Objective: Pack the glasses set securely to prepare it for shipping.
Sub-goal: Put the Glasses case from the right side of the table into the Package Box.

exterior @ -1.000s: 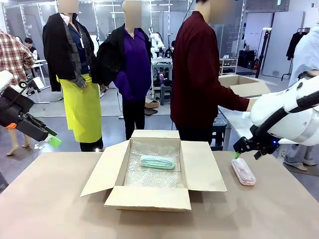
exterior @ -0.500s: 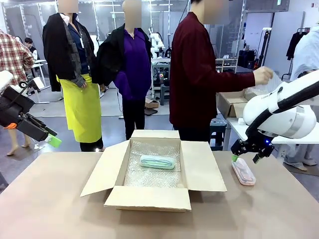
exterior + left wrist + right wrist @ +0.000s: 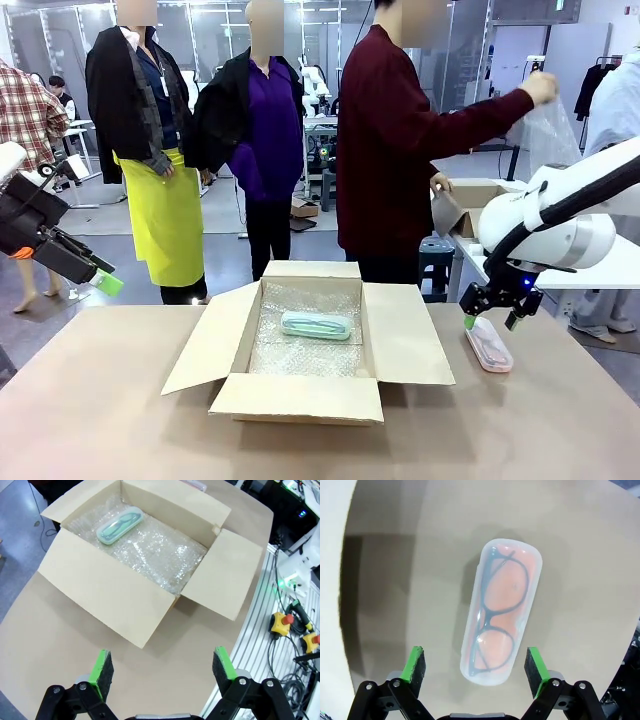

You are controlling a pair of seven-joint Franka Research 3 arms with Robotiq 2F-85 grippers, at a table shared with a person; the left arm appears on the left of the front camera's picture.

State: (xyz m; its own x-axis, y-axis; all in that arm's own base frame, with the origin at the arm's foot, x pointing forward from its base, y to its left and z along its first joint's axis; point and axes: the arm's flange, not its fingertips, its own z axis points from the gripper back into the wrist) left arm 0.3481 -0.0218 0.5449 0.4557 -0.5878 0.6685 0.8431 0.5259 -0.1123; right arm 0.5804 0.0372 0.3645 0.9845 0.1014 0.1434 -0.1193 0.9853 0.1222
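Right wrist view: right gripper (image 3: 475,664), lowered since a second ago, straddles the pink case (image 3: 501,611) at the right of the table (image 3: 590,580), jaws spread wide, empty; a grasp looks imminent. Left gripper (image 3: 162,666) likewise spread, empty.

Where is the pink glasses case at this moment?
In the front view, the pink case lies on the table right of the cardboard box, just below the open right claw.
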